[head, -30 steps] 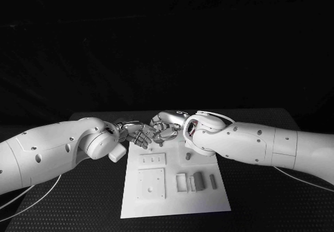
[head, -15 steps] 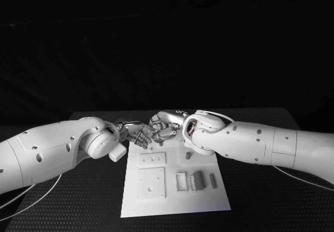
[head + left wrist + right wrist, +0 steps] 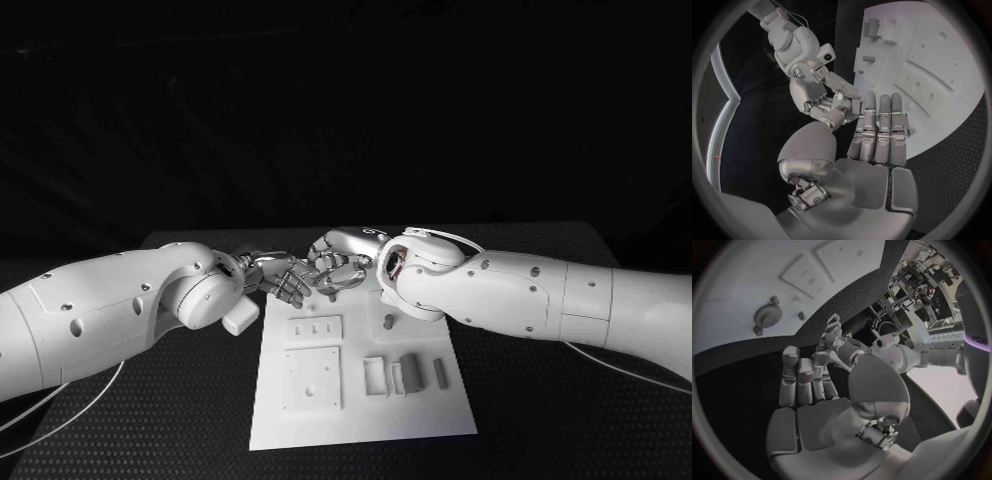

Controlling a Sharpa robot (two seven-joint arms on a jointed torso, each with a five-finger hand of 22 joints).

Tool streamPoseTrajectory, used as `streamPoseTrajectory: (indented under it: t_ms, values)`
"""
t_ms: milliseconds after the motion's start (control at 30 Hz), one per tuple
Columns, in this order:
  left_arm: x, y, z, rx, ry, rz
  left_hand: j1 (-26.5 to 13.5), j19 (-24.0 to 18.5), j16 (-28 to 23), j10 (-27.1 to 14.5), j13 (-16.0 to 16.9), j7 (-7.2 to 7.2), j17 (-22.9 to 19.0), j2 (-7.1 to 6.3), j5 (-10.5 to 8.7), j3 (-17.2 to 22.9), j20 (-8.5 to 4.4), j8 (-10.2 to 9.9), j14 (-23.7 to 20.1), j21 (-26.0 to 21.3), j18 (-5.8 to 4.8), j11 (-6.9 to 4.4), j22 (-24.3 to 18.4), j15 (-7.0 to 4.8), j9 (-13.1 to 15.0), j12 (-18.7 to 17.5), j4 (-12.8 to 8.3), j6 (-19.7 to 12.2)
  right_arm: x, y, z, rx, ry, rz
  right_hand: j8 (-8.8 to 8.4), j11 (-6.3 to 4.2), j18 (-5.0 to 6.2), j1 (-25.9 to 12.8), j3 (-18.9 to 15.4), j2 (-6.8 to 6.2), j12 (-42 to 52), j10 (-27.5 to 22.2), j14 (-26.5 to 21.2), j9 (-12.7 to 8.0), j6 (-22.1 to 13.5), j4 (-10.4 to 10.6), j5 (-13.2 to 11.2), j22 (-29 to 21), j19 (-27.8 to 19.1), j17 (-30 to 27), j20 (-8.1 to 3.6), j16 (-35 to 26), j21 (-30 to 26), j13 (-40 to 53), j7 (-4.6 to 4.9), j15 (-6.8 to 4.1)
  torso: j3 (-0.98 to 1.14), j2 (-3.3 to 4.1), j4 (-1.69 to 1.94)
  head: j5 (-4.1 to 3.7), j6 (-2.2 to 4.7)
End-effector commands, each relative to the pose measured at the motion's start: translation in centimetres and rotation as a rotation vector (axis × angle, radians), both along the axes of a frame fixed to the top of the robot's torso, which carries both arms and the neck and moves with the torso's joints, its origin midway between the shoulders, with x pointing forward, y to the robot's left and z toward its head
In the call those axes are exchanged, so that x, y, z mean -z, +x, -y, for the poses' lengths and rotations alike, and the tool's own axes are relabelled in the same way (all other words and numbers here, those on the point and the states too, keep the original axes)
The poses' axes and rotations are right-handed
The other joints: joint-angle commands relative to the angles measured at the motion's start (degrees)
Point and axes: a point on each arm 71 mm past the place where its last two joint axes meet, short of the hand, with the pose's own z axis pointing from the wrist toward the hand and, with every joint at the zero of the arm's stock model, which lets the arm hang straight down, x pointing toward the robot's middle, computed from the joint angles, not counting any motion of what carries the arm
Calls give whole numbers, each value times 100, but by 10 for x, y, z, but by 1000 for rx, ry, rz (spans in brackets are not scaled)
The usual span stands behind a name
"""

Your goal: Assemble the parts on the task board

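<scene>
Above the board's far edge we bring our left hand and right hand fingertip to fingertip; whether either pinches a part, we cannot tell. Grey parts lie on the board. A small piece could drop mid-handover.
</scene>
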Motion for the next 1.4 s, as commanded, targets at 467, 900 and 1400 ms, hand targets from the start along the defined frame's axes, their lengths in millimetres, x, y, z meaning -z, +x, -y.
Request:
streamPoseTrajectory:
  t_ms: [467,900,1400]
  values:
    - [-3,1,-1,10,-4,15,-50,189,133,227,116,-82,148,-40,-24,41,-85,129,197,12,2,-94,115,-78,90,147,-2,264,3,-1,0,-12,-21,-15,27,-194,92,-4,3,39,10,-224,85,9,1100,-39,15,84,6,11,-54,-2,20,11,-158,-136,-1,0,2,-6,4]
    - [-2,2,-4,0,16,30,-116,393,329,394,377,-210,424,-109,-25,-59,-206,264,398,97,10,-207,303,-194,270,486,5,509,3,-1,0,-6,-23,-16,29,-196,92,-7,1,37,11,-218,90,14,1107,-39,14,84,10,13,-56,1,22,14,-160,-138,1,1,1,-16,4]
    - [0,6,-10,5,68,47,-72,432,445,326,682,-263,607,18,-25,-121,-257,369,420,130,-1,-255,497,-237,454,817,-19,554,4,0,3,2,-25,-20,30,-199,92,-12,-3,29,13,-212,95,18,1112,-40,13,85,15,16,-59,3,25,17,-163,-140,1,0,0,-25,3]
